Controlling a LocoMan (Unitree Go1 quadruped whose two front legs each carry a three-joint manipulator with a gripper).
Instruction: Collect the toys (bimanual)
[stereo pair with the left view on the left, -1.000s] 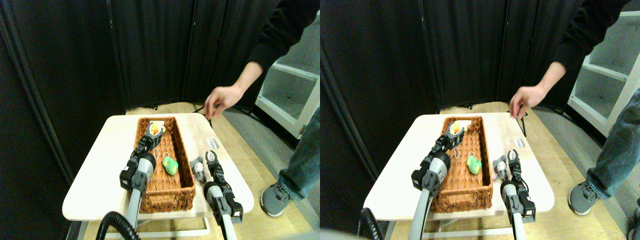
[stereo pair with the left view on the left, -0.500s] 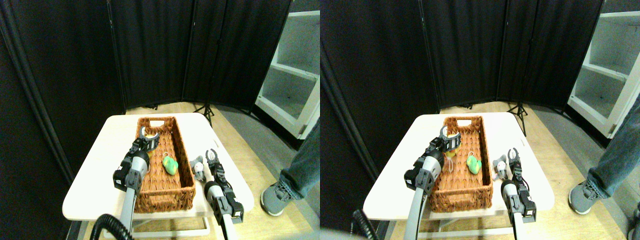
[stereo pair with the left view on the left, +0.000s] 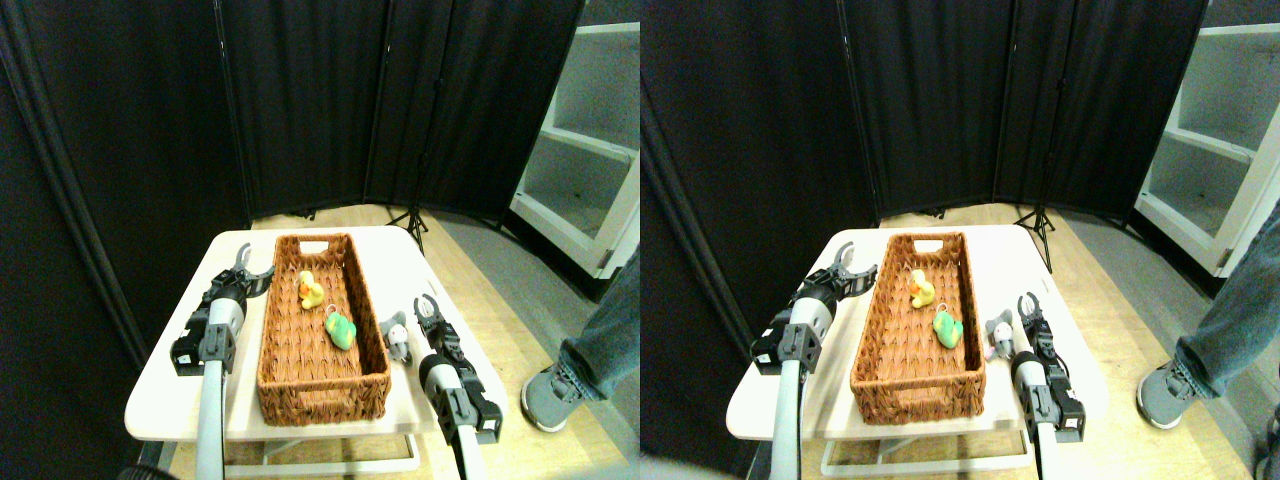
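Stereo pair view looks down on a pale table (stereo pair with the left view on the left: 190, 390) with a long brown wicker basket (stereo pair with the left view on the left: 322, 385) lying lengthwise on it. A yellow toy (stereo pair with the left view on the left: 310, 290) and a green toy (stereo pair with the left view on the left: 341, 330) lie inside the basket, the yellow one farther back, the two just beside each other. A grey toy (stereo pair with the left view on the left: 398, 338) sits on the table just outside the basket's right wall, small and hard to make out. The left gripper (stereo pair with the left view on the left: 244, 268) hangs over the table left of the basket, jaws spread wide and holding nothing. The right gripper (stereo pair with the left view on the left: 428, 307) stands just beside the grey toy, jaws parted. A person's jeans leg (stereo pair with the left view on the left: 606, 320) and grey shoe (stereo pair with the left view on the left: 548, 398) are cut off at the right edge.
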